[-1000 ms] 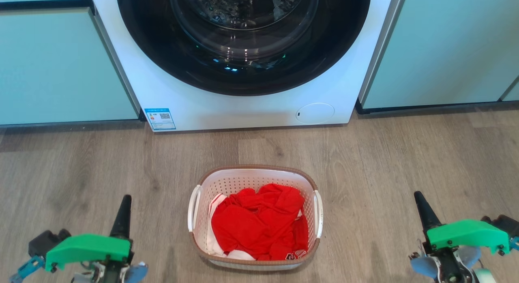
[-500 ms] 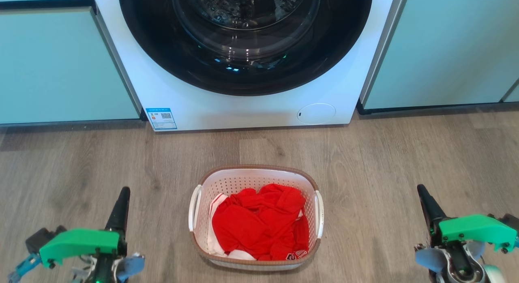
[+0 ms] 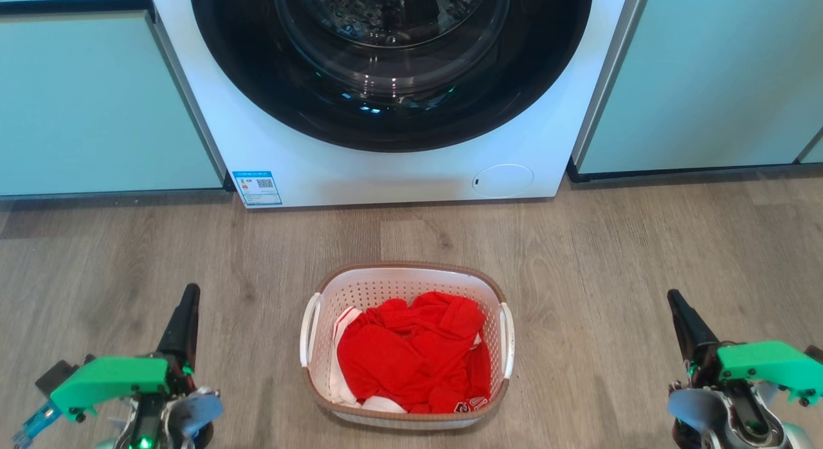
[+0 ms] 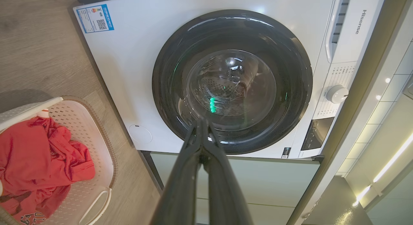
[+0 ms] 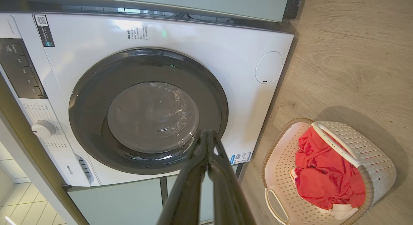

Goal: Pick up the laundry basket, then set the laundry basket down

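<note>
- Left gripper (image 3: pixel 189 291): fingers pressed together, empty, well left of the basket.
- Basket (image 3: pixel 398 285): upright on the floor (image 3: pixel 578 243) before the washer (image 3: pixel 289 159), clothes (image 3: pixel 405 359) inside.
- Right gripper (image 3: pixel 674 296): fingers pressed together, empty, well right of the basket.
- Step: the scene fits either an approach before lifting or a retreat after set-down; no move can be prescribed.
- Change: both grippers reach slightly farther forward than a second ago; the basket is unmoved.

Laundry basket (image 3: pixel 405 285): white, perforated dot pattern, brown rim. Clothing (image 3: pixel 411 352) inside: red, some white. Washing machine (image 3: pixel 386 172): white, black door ring. Floor (image 3: pixel 643 243): grey-brown wood grain. Cabinets (image 3: pixel 96 101): pale mint.
</note>
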### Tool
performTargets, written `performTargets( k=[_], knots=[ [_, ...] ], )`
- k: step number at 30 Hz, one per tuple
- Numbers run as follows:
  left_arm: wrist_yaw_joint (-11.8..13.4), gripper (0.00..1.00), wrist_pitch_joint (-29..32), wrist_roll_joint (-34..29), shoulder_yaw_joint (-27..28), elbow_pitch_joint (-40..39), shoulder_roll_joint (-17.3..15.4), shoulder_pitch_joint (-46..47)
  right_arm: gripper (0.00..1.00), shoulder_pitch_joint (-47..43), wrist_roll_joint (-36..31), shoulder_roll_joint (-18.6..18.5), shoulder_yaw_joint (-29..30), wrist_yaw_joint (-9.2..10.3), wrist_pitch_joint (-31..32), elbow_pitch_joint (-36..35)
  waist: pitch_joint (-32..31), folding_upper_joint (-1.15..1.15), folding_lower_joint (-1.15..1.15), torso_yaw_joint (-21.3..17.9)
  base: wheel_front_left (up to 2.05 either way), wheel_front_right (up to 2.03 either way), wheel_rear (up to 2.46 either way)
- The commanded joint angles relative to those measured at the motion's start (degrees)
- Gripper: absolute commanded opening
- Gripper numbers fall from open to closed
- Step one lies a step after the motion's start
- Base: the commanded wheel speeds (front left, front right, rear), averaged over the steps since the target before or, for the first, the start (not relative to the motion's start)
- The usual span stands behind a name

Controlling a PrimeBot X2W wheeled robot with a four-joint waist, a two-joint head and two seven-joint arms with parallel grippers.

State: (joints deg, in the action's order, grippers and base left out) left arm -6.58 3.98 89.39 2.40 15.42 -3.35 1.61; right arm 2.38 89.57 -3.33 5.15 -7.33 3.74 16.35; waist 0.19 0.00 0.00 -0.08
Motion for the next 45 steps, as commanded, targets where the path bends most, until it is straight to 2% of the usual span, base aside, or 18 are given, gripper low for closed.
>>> performTargets(
  k=[1,5,45],
  knots=[
    [-0.67,0.00,0.72,2.20,2.23,-1.57,-0.71,4.04,0.00,3.50,2.22,-0.79,-0.66,-0.15,0.86,-2.36,0.00,0.00,0.00,0.03,0.00,0.00,0.00],
    [-0.91,0.00,1.22,4.10,2.52,-1.44,-0.69,4.45,0.00,3.65,4.03,-0.79,-0.35,-0.16,1.36,-2.43,-0.01,0.00,0.00,0.08,0.00,0.00,0.00],
    [-0.91,0.00,1.75,3.55,3.19,-1.41,-0.22,4.50,0.00,3.71,3.44,-0.29,0.36,-0.16,1.93,-2.38,-0.01,0.00,0.00,0.08,0.00,0.00,0.00]
  ],
)
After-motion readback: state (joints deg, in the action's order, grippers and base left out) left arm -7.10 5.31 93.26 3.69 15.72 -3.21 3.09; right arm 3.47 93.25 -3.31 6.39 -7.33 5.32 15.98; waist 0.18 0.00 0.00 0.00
